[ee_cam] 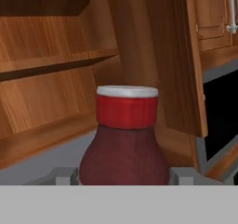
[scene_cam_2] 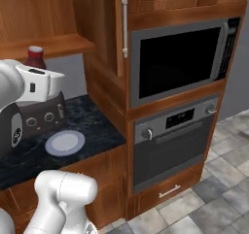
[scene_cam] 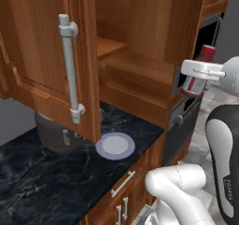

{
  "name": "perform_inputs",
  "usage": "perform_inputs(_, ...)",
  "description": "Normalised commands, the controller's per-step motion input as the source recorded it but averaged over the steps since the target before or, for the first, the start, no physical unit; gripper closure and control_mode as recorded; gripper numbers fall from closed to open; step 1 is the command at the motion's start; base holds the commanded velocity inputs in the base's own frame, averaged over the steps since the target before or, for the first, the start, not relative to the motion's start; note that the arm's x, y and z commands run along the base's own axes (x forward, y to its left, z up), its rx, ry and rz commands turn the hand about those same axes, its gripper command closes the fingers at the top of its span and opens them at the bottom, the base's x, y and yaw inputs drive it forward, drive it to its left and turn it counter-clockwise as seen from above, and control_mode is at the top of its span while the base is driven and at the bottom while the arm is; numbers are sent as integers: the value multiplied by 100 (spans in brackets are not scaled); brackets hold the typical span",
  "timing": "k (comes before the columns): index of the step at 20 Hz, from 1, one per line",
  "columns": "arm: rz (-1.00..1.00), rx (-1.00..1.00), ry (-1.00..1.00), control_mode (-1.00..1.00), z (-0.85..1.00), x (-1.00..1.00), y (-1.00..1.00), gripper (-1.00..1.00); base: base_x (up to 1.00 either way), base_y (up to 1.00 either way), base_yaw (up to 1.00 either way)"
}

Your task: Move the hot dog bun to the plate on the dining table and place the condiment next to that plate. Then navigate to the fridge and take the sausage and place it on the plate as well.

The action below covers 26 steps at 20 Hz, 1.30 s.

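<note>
In the left base view, the condiment bottle hangs upright in the air, out in front of the wooden cabinets and over the floor, its red cap above the white hand and the lower part of its dark red body with the white label below it. The hand crosses the bottle around the middle of its body. An open cabinet door with a long steel handle fills the left side. Beneath it, on the black marbled desk, lies a small blue-grey plate, with a dark toaster just behind it, half hidden by the door.

In the right base view, the bottle's red cap and dark shoulder rise above the white hand, held up above the toaster. The blue-grey plate lies on the desk in front of the toaster. To the right a built-in microwave sits over an oven, with grey floor tiles below.

In the hand view, the bottle stands close and centred between the two fingertips, one at each side of its bulging body, so the hand is grasping it. Behind it are the open cabinet's shelves and its swung-out door.
</note>
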Motion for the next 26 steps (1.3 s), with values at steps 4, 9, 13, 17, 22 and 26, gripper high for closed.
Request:
perform_inputs(4, 0, 0, 0, 100, 0, 0, 0, 100, -59, 28, -55)
perform_inputs(9, 0, 0, 0, 100, 0, 0, 0, 100, -93, 4, -44)
perform_inputs(13, 0, 0, 0, 100, 0, 0, 0, 100, -100, 0, -42)
perform_inputs(17, 0, 0, 0, 100, 0, 0, 0, 100, -100, -3, -44)
perform_inputs(22, 0, 0, 0, 100, 0, 0, 0, 100, -100, -27, -42)
perform_inputs(26, 0, 0, 0, 100, 0, 0, 0, 100, -71, -70, -30)
